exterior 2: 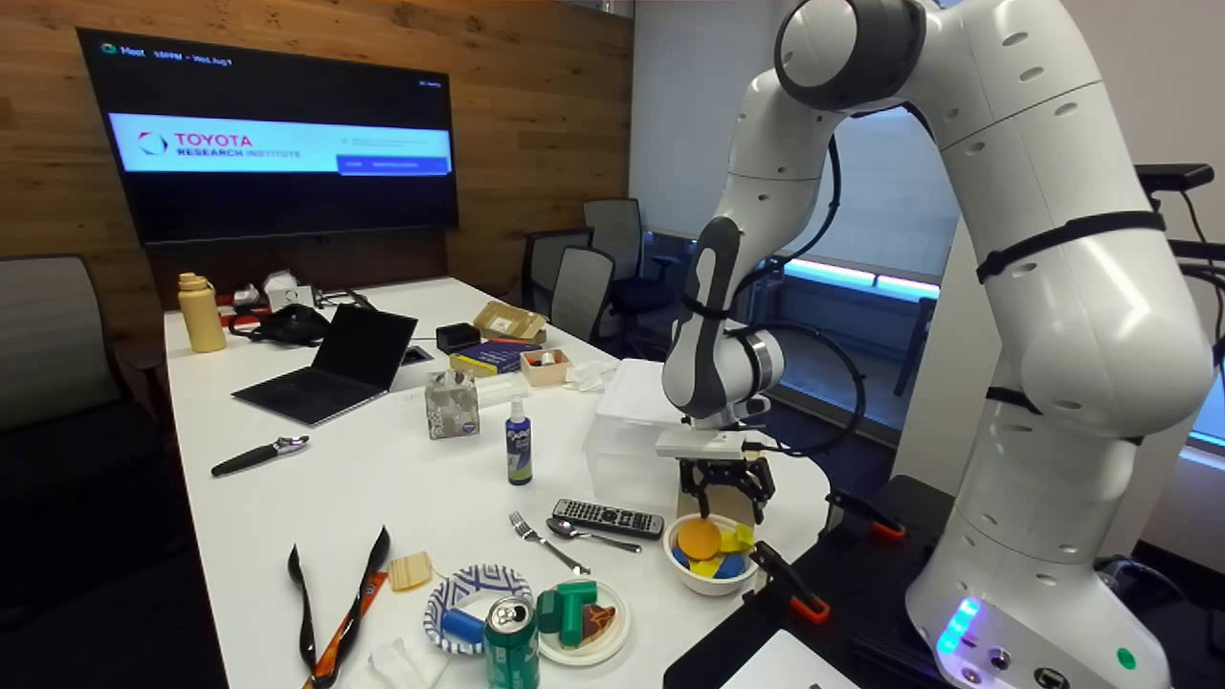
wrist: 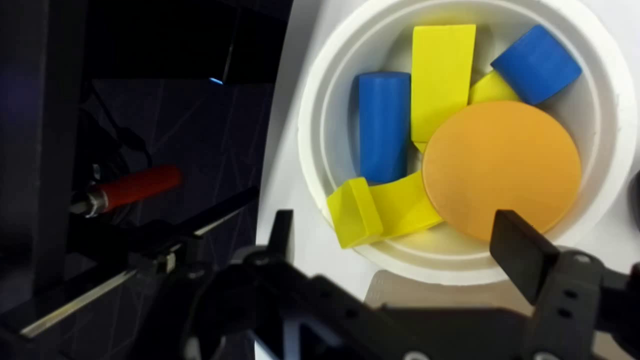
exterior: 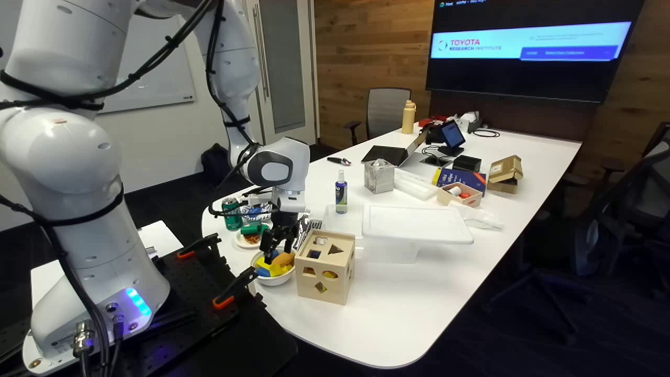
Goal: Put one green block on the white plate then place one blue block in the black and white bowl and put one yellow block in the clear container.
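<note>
My gripper (wrist: pixel 394 217) is open and empty. It hangs just above a white bowl (wrist: pixel 312 125) of coloured blocks, also in both exterior views. In it lie blue blocks (wrist: pixel 384 127), yellow blocks (wrist: pixel 442 75) and an orange disc (wrist: pixel 502 167). A yellow block (wrist: pixel 355 212) leans on the rim, between the fingers in the wrist view. Green blocks (exterior 2: pixel 572 612) lie on the white plate (exterior 2: pixel 620 643) beside a brown piece. A blue block (exterior 2: pixel 463 627) lies in the black and white bowl (exterior 2: pixel 498 579), partly hidden by a can. I cannot make out the small clear container.
A wooden shape-sorter cube (exterior: pixel 322 285) stands right beside the block bowl. A large see-through box (exterior 2: pixel 627 464) with a white lid, a remote (exterior 2: pixel 609 518), spoon, fork, green can (exterior 2: pixel 512 646) and blue spray bottle (exterior 2: pixel 518 448) stand or lie around. Black clamps (exterior 2: pixel 790 579) edge the table.
</note>
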`<state>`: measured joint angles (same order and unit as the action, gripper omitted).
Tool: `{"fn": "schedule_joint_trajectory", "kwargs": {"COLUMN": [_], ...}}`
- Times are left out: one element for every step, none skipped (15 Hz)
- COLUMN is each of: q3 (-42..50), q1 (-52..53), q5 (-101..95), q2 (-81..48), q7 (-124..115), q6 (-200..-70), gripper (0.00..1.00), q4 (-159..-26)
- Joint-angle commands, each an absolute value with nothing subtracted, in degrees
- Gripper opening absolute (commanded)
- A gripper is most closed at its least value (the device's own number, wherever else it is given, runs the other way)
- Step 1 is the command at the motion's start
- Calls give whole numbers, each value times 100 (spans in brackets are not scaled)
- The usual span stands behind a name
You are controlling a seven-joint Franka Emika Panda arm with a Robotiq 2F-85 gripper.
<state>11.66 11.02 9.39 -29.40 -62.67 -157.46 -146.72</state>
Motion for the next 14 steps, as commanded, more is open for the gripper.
{"fn": "schedule_joint_trajectory", "kwargs": {"q3": [1198,1186,1163,1159,1143,1138,1127,1120,1116,1111,1112,1107,1110,1116], "q1": [1083,1075,1055,1060,1047,1046,1040,1042,1046,1045,1050,1049,1057,1069], "q5": [909,936,969,985,1006,1028,1052,1073,1092,1108,1121,1131,1133,1125], "q2": [-3068,-3111,-3165,-3208,-3251,-3289,-3316,-3337,-3358,-3374,-3385,-3382,-3365,-3328], "q7": [-6353,-6337,-6313,-6303,-6282,-6281,-6267,-6263,-6266,-6261,-6262,-6256,-6260,-6254], "q6": [-16060,-16124,-16199,-16241,-16271,-16302,-16339,-16368,-16389,-16411,-16429,-16433,-16430,-16435], "gripper": [100,100,99,74,74,69,61,52,45,38,30,23,15,8], "q4": [-14772,-14788,-14796,-14801,-14797,-14796,-14804,-14815,-14824,-14833,-14842,-14849,-14865,-14896]}}
